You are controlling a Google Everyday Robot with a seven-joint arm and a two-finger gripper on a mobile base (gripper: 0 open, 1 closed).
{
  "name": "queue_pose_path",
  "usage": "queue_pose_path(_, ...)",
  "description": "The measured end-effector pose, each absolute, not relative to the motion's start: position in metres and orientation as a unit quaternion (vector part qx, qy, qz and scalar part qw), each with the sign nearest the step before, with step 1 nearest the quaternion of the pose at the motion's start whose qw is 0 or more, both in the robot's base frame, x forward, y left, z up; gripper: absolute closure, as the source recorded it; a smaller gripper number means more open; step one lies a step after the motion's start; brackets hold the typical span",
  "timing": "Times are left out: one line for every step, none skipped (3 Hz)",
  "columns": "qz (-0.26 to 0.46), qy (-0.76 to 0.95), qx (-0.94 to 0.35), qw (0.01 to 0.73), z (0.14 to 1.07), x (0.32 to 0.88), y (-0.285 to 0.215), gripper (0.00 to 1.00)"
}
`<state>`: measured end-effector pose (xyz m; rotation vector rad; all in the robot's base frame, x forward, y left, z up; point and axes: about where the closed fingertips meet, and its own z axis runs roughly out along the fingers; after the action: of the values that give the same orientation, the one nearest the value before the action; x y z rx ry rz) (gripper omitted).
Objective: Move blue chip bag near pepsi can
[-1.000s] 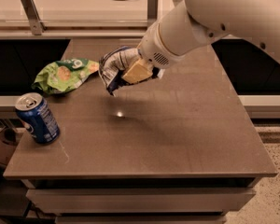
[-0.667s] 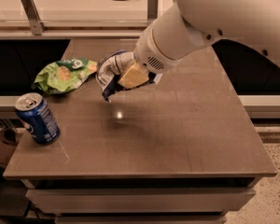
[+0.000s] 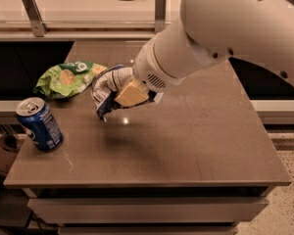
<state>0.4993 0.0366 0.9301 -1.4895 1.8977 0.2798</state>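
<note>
My gripper [image 3: 123,93] is shut on the blue chip bag [image 3: 106,88], a crumpled dark blue and silver-white foil bag, and holds it above the table left of centre. The bag hangs from the tan finger pads [image 3: 131,94], its lower tip pointing down. The pepsi can [image 3: 39,124], blue with a silver top, stands upright near the table's front left corner, well to the left of and below the bag. The big white arm fills the upper right of the view.
A bright green chip bag [image 3: 68,78] lies at the left edge, behind the can and just left of the held bag. The brown table [image 3: 196,141] ends in front with a drop to the floor. A counter rail runs along the back.
My gripper has carried the blue chip bag leftward and a little toward the front, closer to the pepsi can. The can and the green bag have not moved.
</note>
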Motion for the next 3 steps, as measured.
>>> queue_pose_path(0.134, 0.722, -0.580, 0.352, 0.9254, 0.4842, 0.0511, 1.00)
queue_pose_path(0.133, 0.721, -0.581, 0.353, 0.9277, 0.4832, 0.0522, 0.82)
queue_pose_path(0.132, 0.720, -0.582, 0.354, 0.9295, 0.4818, 0.0535, 0.58)
